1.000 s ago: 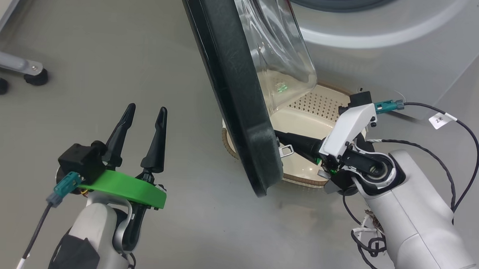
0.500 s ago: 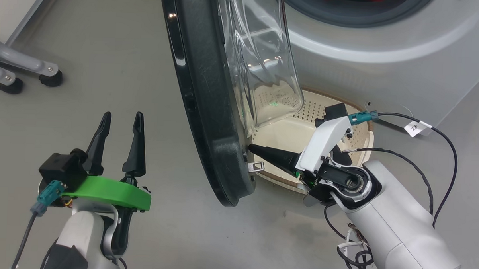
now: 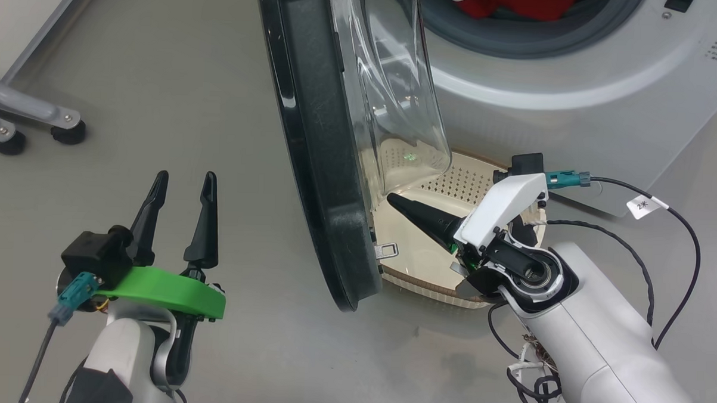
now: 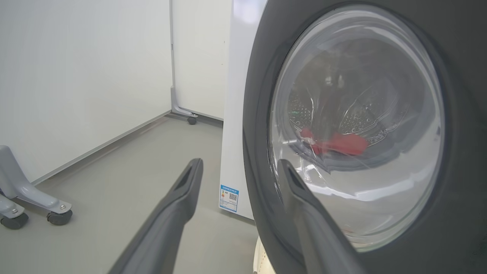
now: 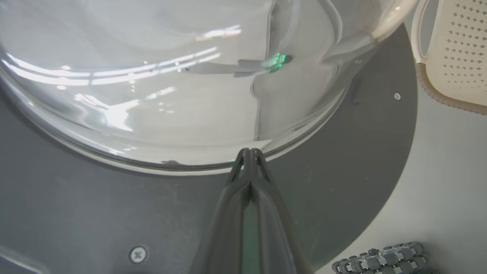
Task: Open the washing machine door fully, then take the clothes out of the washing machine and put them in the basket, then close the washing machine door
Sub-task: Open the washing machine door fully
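Since the earlier frame, the right gripper (image 3: pixel 389 196) has shifted its tip from beside the latch (image 3: pixel 386 249) up to the foot of the glass bowl (image 3: pixel 397 107). Nearest, the left gripper (image 3: pixel 186 175) hovers over the floor (image 3: pixel 160 69), jaws spread wide and empty. The right jaws are pressed together, empty, at the inner face of the washing machine door (image 3: pixel 313 134), which stands partly open. Beneath it sits the basket (image 3: pixel 433 284). Beyond, inside the washing machine (image 3: pixel 576 125), lie the clothes (image 3: pixel 520 4).

Grey floor (image 3: pixel 160 69) spreads under the left pincer (image 3: pixel 186 176). Beyond it and well to its left stand grey frame legs (image 3: pixel 28 103) on black castors (image 3: pixel 68 133), near a white wall (image 4: pixel 76 76).
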You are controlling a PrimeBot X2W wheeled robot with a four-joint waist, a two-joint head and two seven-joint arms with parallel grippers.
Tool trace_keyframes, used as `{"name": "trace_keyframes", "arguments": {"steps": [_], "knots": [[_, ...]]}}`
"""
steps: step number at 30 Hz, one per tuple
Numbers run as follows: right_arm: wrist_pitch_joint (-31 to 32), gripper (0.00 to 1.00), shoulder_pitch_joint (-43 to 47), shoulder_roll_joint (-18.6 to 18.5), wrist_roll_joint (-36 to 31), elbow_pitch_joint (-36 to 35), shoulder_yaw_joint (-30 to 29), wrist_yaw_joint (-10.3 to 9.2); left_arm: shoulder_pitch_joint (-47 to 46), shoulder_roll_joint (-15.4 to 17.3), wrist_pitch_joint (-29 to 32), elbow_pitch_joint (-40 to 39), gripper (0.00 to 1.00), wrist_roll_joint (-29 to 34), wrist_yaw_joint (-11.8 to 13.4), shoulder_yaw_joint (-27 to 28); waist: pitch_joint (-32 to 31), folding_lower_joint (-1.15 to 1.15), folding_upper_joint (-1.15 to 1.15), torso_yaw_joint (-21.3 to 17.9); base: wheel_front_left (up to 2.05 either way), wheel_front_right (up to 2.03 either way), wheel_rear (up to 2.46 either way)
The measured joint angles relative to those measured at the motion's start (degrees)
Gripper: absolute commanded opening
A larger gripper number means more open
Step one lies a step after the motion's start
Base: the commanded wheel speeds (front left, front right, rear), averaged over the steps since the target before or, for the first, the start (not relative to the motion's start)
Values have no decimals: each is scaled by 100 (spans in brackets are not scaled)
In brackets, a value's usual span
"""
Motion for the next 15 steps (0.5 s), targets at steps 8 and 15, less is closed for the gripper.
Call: {"name": "trace_keyframes", "arguments": {"steps": [8,15], "knots": [[-299,0,245,22,108,-223,-67,0,139,2,0,25,100,83,0,196,-165,0,0,-205,0,0,0],[-575,0,528,26,175,-388,-236,0,332,7,0,45,100,243,0,341,-334,0,0,-441,0,0,0]]}}
